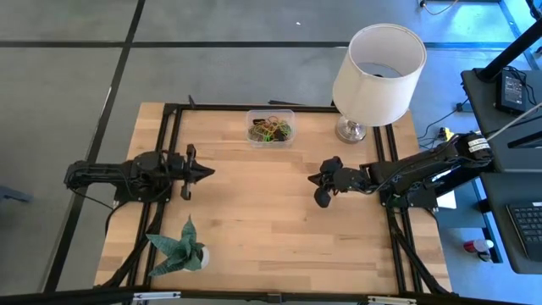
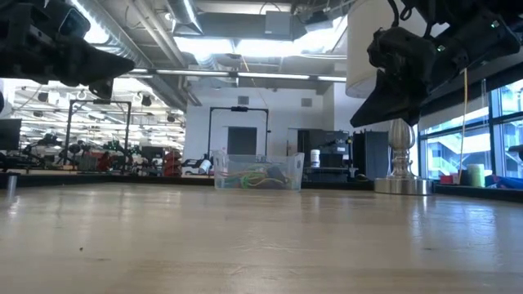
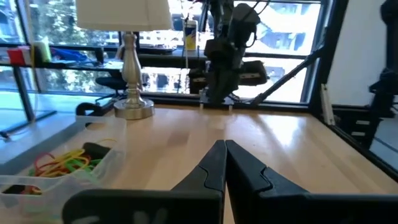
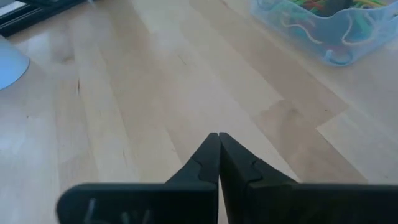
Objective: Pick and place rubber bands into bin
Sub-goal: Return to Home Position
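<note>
The clear plastic bin (image 1: 271,128) stands near the table's far edge, holding a tangle of coloured rubber bands (image 1: 272,130); both also show in the low view (image 2: 258,172), the left wrist view (image 3: 59,165) and the right wrist view (image 4: 323,22). My left gripper (image 1: 211,172) hovers over the table's left half, shut and empty, its fingertips (image 3: 222,144) together. My right gripper (image 1: 313,180) hovers over the table's right half, raised above the wood (image 2: 384,90), shut and empty, its fingertips (image 4: 217,135) together. I see no loose bands on the table.
A white lamp with a metal base (image 1: 351,130) stands at the far right corner, right of the bin. A small potted plant (image 1: 179,249) sits near the table's near left corner. Bare wood (image 1: 262,212) spreads between the two grippers.
</note>
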{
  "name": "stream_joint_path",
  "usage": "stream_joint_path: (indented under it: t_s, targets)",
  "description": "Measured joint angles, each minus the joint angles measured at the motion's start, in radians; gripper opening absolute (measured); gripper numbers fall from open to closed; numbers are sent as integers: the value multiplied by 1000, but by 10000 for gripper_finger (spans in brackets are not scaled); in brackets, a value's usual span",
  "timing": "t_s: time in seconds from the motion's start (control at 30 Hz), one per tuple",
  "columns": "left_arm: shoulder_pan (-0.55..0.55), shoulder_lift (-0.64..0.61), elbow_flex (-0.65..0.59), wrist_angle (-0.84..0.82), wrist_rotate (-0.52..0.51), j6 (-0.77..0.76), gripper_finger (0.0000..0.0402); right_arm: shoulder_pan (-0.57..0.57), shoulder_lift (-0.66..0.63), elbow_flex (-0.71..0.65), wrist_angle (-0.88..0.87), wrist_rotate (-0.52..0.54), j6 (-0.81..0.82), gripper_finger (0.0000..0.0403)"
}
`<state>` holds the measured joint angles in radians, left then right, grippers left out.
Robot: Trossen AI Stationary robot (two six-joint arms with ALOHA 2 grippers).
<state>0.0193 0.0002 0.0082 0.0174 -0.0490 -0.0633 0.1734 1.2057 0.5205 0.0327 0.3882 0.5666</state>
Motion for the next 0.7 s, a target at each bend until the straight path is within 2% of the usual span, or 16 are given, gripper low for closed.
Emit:
stream_joint_path:
  t_s: [0.23, 0.4, 0.57, 0.7]
  targets:
    - [-1, 4, 0, -5, 51, -24, 3, 0, -38, 0, 0, 0, -50, 5]
    - [-1, 6, 0, -5, 64, -97, 1, 0, -87, -1, -19, -3, -129, 5]
    - [-1, 6, 0, -5, 64, -99, 5, -23, -118, -17, -63, -96, -203, 2]
    - [-1, 6, 0, -5, 64, -99, 8, -70, -167, -87, -7, -210, -239, 2]
